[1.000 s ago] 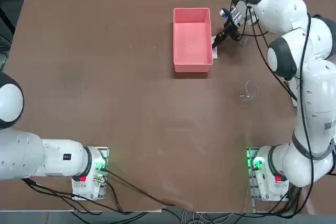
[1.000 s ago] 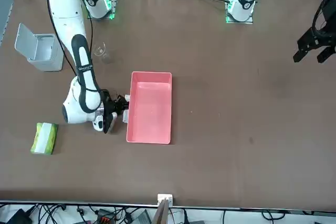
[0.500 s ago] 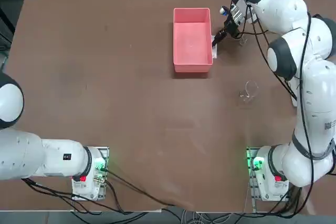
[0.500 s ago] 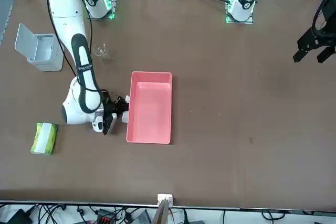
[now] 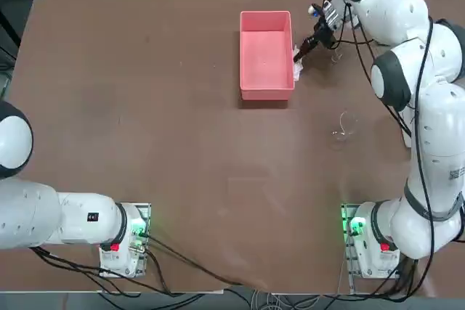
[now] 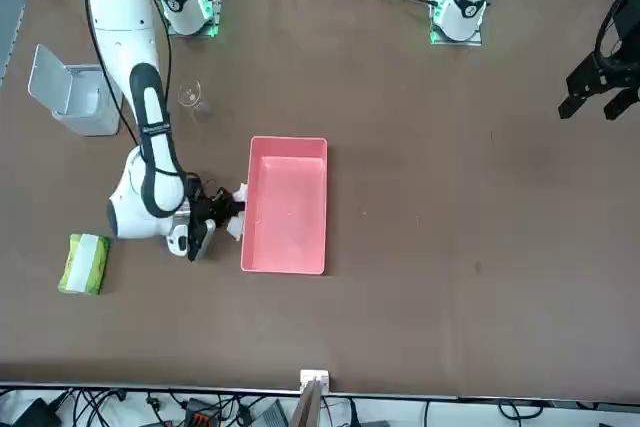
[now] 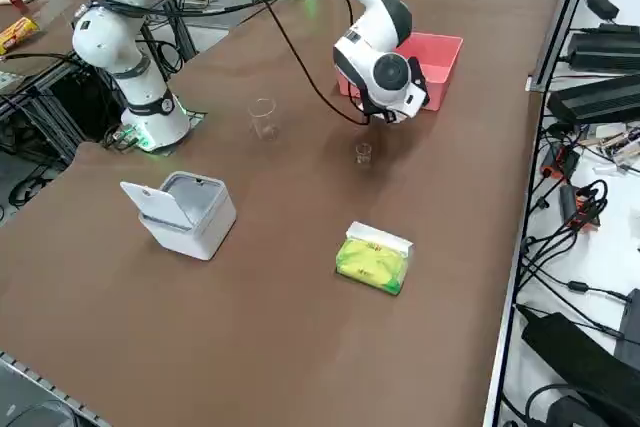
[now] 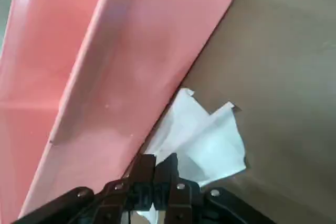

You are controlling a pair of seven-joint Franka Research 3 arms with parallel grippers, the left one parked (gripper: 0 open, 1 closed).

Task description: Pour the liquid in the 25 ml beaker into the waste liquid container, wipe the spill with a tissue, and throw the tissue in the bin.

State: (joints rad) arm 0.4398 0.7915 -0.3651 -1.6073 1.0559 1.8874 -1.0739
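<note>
The right gripper is clamped tight on a small crumpled white paper tissue, pressing it onto the brown table just beside the outer wall of the pink rectangular plastic tray.

Pink tray wall beside hand

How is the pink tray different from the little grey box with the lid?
The pink tray is long, low and has no lid; the grey box is small, boxy and taller, with a lid flipped up. The pink tray has a white tissue against its side, held there by the right gripper with shut fingers; the grey box stands alone. Both stand open-topped on the brown table.
</note>
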